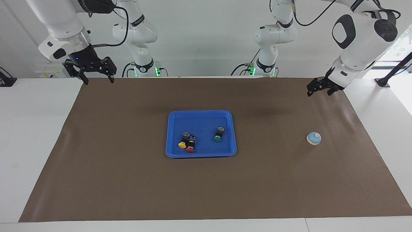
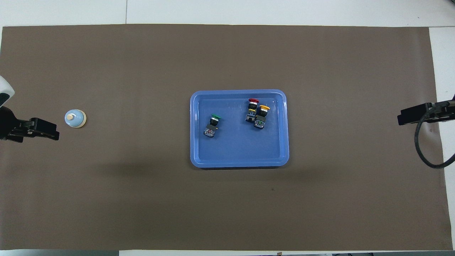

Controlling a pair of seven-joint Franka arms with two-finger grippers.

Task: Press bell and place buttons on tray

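Observation:
The light blue bell point(image 1: 313, 138) stands alone on the brown mat at the left arm's end; it also shows in the overhead view point(image 2: 75, 118). My left gripper point(image 1: 318, 89) is raised high over the mat's edge, well clear of the bell, and is open and empty. The blue tray point(image 1: 201, 113) lies mid-table. In it are the green button point(image 1: 217, 139), the red button point(image 1: 190, 149) and the yellow button point(image 1: 182, 145), the red and yellow touching. My right gripper point(image 1: 98, 80) is open and empty, and waits over the mat's edge at the right arm's end.
The brown mat point(image 1: 128, 180) covers most of the white table. The arm bases stand along the table's edge nearest the robots. A black cable loop point(image 2: 424, 149) hangs by the right gripper point(image 2: 403, 118) in the overhead view.

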